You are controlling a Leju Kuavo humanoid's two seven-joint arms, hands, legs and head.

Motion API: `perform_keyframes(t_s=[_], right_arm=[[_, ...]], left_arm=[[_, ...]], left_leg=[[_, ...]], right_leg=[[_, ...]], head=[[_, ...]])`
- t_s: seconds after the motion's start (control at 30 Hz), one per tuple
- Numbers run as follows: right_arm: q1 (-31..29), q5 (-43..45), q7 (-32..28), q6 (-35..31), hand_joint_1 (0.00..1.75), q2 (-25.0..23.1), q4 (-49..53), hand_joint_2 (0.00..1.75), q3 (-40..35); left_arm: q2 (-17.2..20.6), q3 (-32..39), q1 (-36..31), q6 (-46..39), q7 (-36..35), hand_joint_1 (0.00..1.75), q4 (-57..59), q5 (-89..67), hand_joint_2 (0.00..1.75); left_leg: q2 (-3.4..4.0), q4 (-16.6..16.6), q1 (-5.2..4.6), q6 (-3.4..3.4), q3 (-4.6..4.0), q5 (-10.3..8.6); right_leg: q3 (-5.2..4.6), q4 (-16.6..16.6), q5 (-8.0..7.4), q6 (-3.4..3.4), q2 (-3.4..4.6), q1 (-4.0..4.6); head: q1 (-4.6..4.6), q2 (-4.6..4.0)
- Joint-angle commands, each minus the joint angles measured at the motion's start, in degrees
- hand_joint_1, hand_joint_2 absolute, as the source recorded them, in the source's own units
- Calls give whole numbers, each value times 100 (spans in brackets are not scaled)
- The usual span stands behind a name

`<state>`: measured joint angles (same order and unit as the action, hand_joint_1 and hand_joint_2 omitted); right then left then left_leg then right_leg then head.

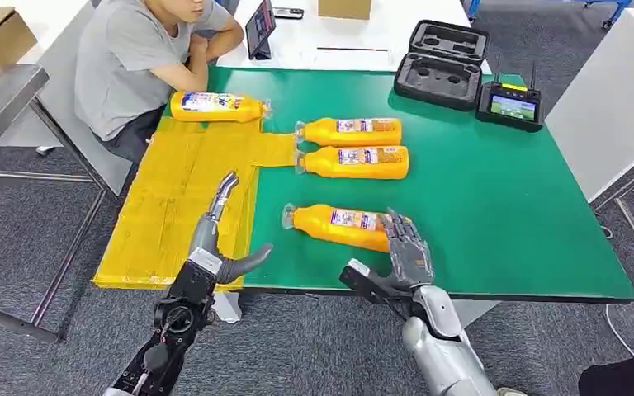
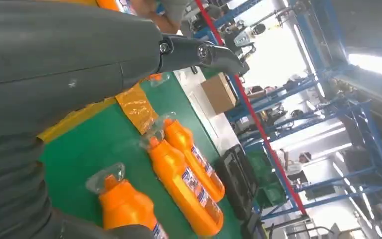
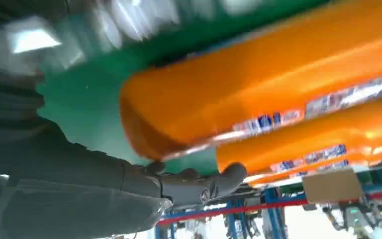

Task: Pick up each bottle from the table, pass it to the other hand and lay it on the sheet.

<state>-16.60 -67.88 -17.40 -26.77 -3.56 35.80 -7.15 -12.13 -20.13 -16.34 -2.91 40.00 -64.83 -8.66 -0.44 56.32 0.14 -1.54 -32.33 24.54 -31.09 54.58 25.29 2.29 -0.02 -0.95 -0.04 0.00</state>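
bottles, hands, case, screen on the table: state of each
nearest bottle: lying on its side on the green table, right hand on its base
two middle bottles: lying side by side, caps at the sheet's edge
far bottle: lying at the far edge of the yellow sheet
left hand: open, empty
right hand: on the nearest bottle, grip unclear
black case: open, empty
handheld screen: lit

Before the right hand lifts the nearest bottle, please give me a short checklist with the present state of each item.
1. Right hand lies at the base of the nearest bottle: ok.
2. Firm hold on that bottle: cannot tell, the right wrist view is blurred.
3. Left hand holds nothing, fingers apart, free to receive: ok.
4. Yellow sheet has bare room: ok.
5. The two far bottles lie apart from the nearest one: ok.
6. Person sits close to the sheet's far end: not ok.
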Motion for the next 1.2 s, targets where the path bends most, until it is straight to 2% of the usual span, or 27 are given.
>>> perform_keyframes(t_s=[0.03,0.43,0.87,0.97,1.2], right_arm=[[11,405,-370,278,0,-48,127,175,-91],[57,477,-636,-53,0,-76,524,175,-475],[147,463,-360,-95,0,56,1081,175,-917],[-96,592,-167,99,0,105,702,175,-835],[-900,958,-275,199,0,40,-688,175,-524]], left_arm=[[130,-203,-311,-9,0,0,351,17,175],[193,-283,-247,-92,0,0,257,30,175],[212,-333,-212,-35,0,0,102,46,175],[199,-346,-212,38,0,0,110,39,175],[130,-429,-331,176,0,0,283,26,175]], left_leg=[[2,5,3,8,-1,4],[11,12,5,10,-7,7],[12,14,6,10,-13,8],[9,6,2,6,-13,2],[22,13,2,7,-12,5]], right_leg=[[-2,6,4,-10,-1,4],[-6,10,5,-13,6,6],[-10,12,5,-14,8,7],[-10,5,1,-9,5,3],[-11,10,-1,-12,17,4]], head=[[0,0],[0,0],[0,0],[0,0],[0,0]])
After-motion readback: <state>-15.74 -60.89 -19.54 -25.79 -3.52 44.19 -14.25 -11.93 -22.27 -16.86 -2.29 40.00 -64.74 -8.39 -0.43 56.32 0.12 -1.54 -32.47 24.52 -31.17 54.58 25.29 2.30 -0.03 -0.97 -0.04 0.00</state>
